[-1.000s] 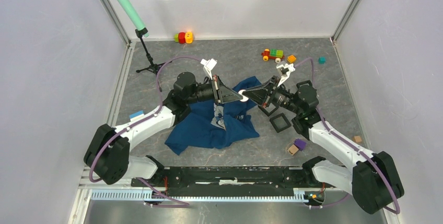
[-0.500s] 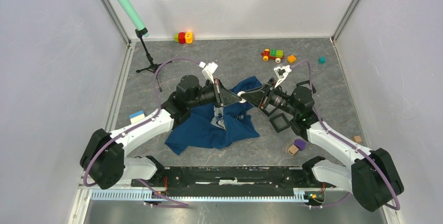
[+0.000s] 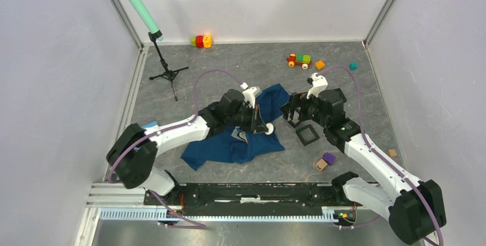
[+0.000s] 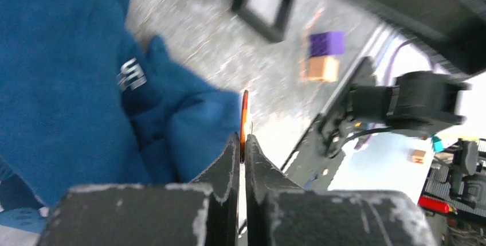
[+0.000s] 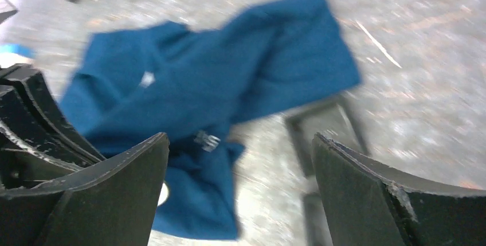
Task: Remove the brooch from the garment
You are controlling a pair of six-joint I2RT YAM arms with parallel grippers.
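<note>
Grey table [image 3: 229, 62] with one garment [image 3: 223, 145], two black frames [image 3: 306, 135], left gripper [image 4: 241, 143] tight on one brooch [image 4: 244, 111], right gripper [image 5: 239, 140] spread.

Bare tabletop [image 3: 240, 62] lies open at the far centre, between the tripod [image 3: 166, 74] and the toy train [image 3: 299, 59]. The garment [image 3: 223, 148] and the black square frames [image 3: 302, 129] just beside it obstruct the middle. The purple and tan blocks [image 3: 328, 157] narrow the near right.

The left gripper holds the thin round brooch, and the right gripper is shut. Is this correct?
Not quite. The right gripper is open: the right wrist view shows its jaws wide apart, nothing between them. The left gripper does hold the thin round brooch.
</note>
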